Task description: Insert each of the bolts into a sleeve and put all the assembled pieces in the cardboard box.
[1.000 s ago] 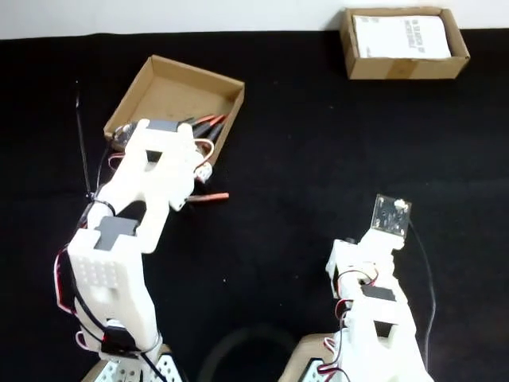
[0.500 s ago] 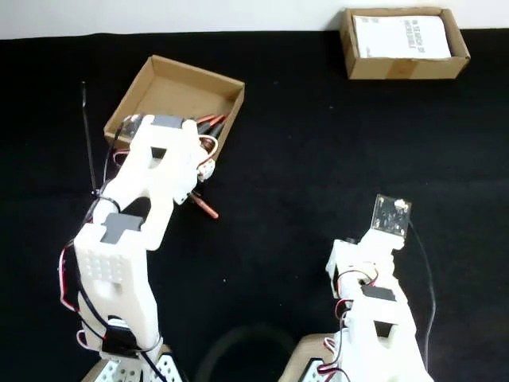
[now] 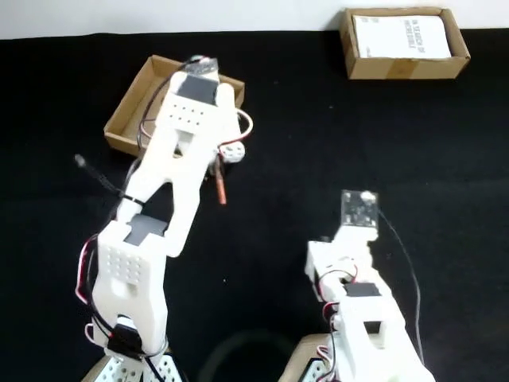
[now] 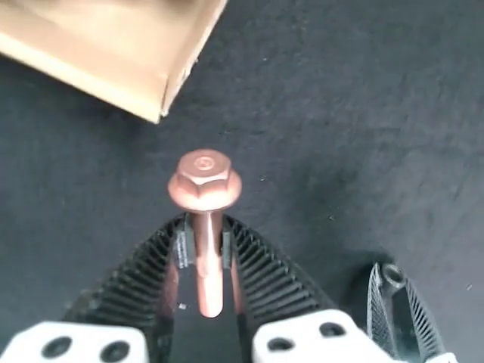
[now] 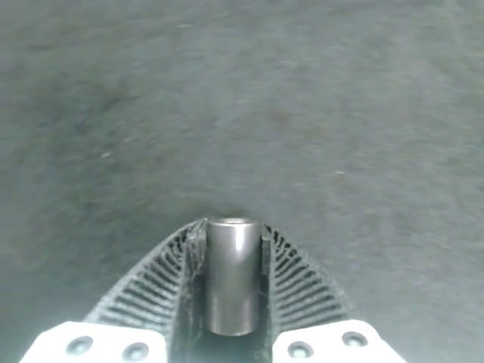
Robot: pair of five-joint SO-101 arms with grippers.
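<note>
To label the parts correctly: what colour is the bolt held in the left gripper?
Copper-coloured, a reddish brown; the bolt shows best in the left wrist view.

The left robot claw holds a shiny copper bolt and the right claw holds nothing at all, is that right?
Not quite. The left gripper does hold the copper-coloured hex-head bolt, but the right gripper is not empty: the right wrist view shows it shut on a grey metal cylindrical sleeve.

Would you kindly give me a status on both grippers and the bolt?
Left gripper shut on the copper bolt, head outward. Right gripper shut on the sleeve. Brown box beside the copper bolt, not touching.
</note>
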